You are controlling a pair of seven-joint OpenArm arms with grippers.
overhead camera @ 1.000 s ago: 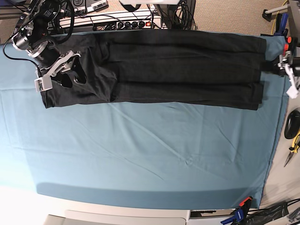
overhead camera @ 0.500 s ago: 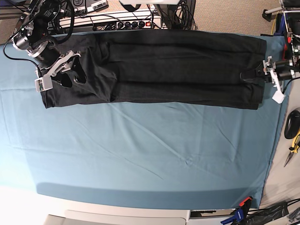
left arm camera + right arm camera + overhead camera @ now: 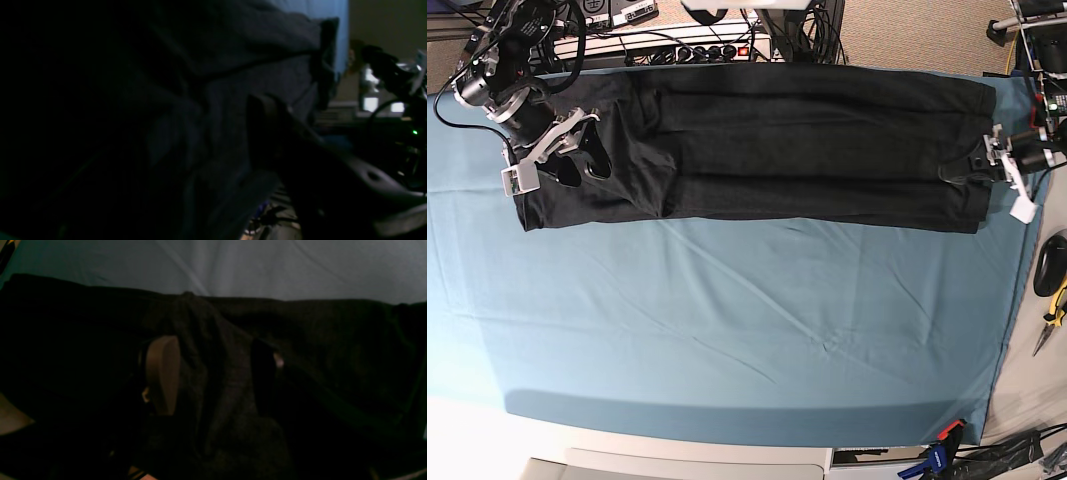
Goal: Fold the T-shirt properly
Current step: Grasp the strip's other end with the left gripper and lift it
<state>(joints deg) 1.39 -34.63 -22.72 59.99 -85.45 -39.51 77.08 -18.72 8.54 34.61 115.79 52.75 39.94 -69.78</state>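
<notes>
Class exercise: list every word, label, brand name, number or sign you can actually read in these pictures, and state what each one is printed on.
No text can be read in any view.
T-shirt: plain black side up, no print or lettering showing.
Small white tags on the left tool and right tool: too small to read.
Power strip behind the table: any markings too small to read.

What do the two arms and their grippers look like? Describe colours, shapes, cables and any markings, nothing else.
Both arms are black with silver metal brackets near the wrists. The right gripper has dark, rounded fingers on a silver frame, a small white block beside it and black cables along the arm; in its wrist view one finger pad looks tan. The left gripper has dark fingers, a silver mount and a white tag. No markings are legible.
</notes>
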